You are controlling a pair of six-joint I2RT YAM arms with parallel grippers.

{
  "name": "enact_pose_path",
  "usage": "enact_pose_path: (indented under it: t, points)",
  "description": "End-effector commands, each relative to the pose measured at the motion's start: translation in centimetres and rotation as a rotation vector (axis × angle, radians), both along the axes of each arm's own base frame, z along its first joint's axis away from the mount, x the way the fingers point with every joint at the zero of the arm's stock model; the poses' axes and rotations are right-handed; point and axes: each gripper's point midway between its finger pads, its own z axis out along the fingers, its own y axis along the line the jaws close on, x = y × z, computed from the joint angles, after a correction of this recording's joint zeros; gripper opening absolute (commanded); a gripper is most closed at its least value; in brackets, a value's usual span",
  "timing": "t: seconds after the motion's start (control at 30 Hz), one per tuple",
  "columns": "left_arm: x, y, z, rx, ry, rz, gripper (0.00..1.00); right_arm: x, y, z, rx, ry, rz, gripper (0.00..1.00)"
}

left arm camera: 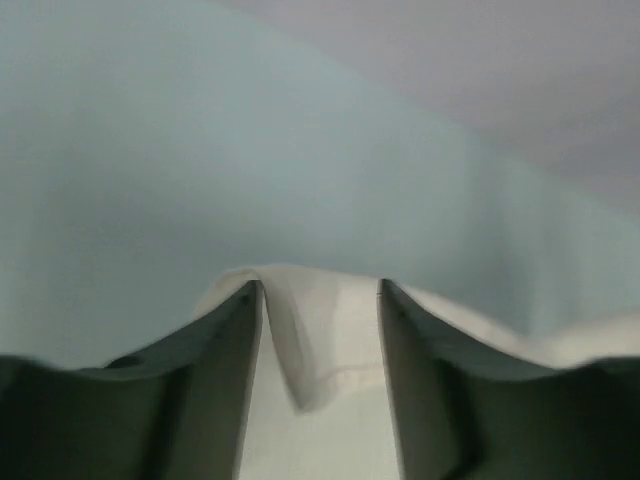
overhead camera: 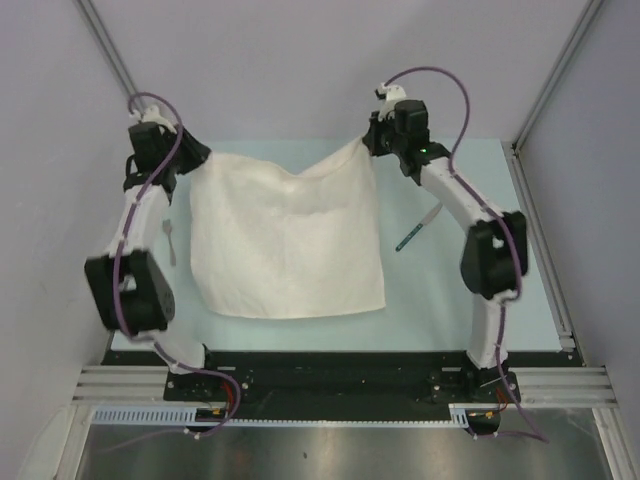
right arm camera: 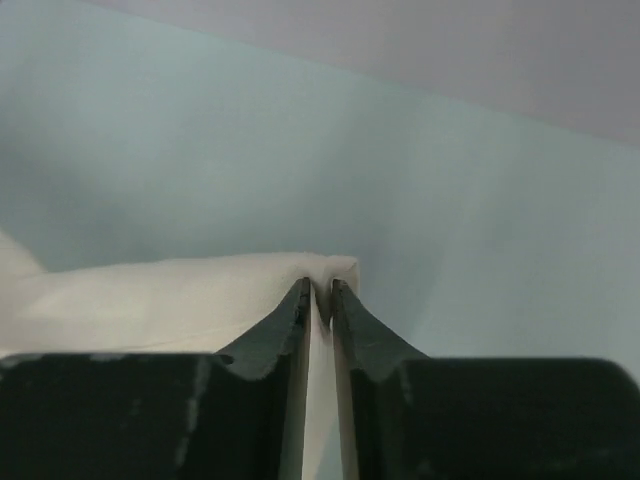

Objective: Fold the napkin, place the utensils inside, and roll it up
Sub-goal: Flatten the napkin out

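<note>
Step in hand is laying the napkin out flat, first part of the task. The napkin [overhead camera: 285, 240] lies spread in the centre of the top view, on the pale bench [overhead camera: 440, 300], with its two far corners raised toward the top of the frame.

The right tool [right arm camera: 320, 285] is closed tight on the upper right corner and lifts it a bit (the edge between the two corners sags in the middle). The left tool [left arm camera: 320, 290], at upper left, has its jaws apart. The cloth corner sits loose between the fingers [left arm camera: 225, 340], touching neither side firmly as far as I see, so on this side there is no real grip.

The knife [overhead camera: 412, 235] lies on the bench just right of the napkin, under the right arm, apart from the cloth. A small pale fork [overhead camera: 170, 243] lies at the left of the cloth.

Next move, in my judgement: both tools must open and let the cloth come down flat on the bench. Utensils and rolling are not yet begun.
</note>
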Motion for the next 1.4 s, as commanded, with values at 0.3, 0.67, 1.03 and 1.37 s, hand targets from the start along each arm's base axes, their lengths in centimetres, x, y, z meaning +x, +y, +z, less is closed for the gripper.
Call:
enact_pose_path:
  t: [0.3,0.67,1.03,1.37]
  points:
    - [2.8,-1.7,-6.0,-0.137,0.132,-0.114,1.00,4.2,-3.0,-7.8,0.333,0.319,0.085,0.79]
    - [-5.2,-2.4,-5.1,-0.003,0.152,-0.064,1.00,-7.0,-5.3,-12.0,0.119,0.539,-0.119,0.73]
    - [-12.1,-2.4,0.1,0.203,0.072,-0.059,1.00,-19.2,-3.1,-19.0,-0.125,0.733,-0.241,0.65]
    - [-12.2,-2.0,-2.7,0.022,0.041,-0.132,1.00,-22.7,-3.8,-21.8,-0.169,0.850,-0.335,0.51]
